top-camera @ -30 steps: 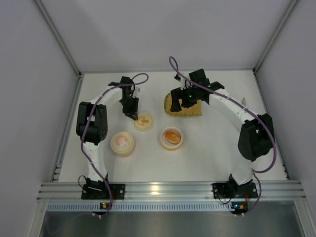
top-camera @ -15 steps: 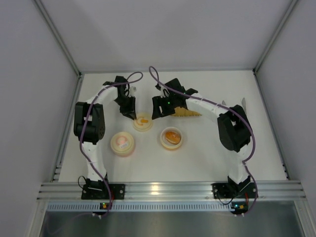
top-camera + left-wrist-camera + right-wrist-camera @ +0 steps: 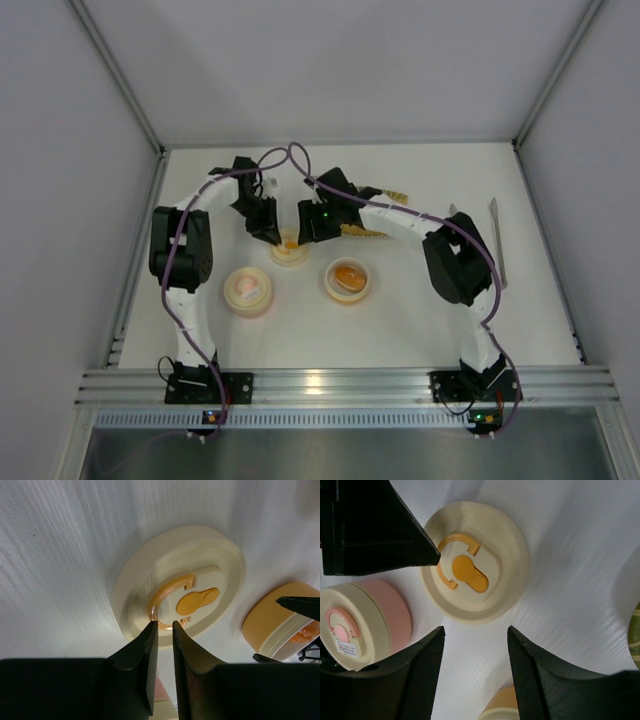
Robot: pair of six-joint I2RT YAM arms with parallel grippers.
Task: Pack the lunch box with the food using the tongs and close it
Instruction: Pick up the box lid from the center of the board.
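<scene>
Two grippers are crowding one lid [image 3: 220, 560]: left gripper [image 3: 164, 626] sitting narrow at its orange ring [image 3: 159, 594], hold unclear; right gripper [image 3: 476, 632] hanging wide above, risking collision. Tongs [image 3: 497, 235] are lying far right of both.

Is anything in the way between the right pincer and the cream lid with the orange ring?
Nothing visible lies between them. The right pincer hangs open above the cream lid; the left pincer has its tips at its orange ring.
</scene>
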